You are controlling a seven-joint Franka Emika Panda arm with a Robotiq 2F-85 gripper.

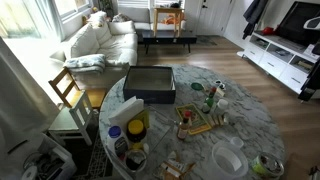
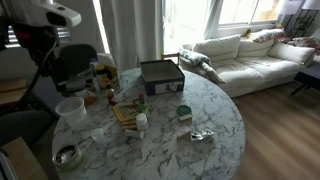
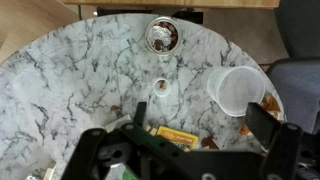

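Marble table [image 3: 60, 70] and cup [image 3: 237, 90] lie beneath the wide-open gripper [image 3: 175, 135]; only exterior views show the sofa [image 1: 100, 40].

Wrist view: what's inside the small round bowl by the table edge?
Small round bowl holds a jumble of shiny, brownish bits, too small to identify. They cover its bottom; anything beneath is hidden.

White sofa [image 1: 100, 40] by bright windows [image 2: 190, 20] — wood floor [image 2: 282, 140].

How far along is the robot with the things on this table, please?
Nothing looks done: the gripper hangs open and empty above the marble table. Nothing is in hand. Below it the small bottle, plastic cup and tin lie untouched. A first grasp is not yet made.
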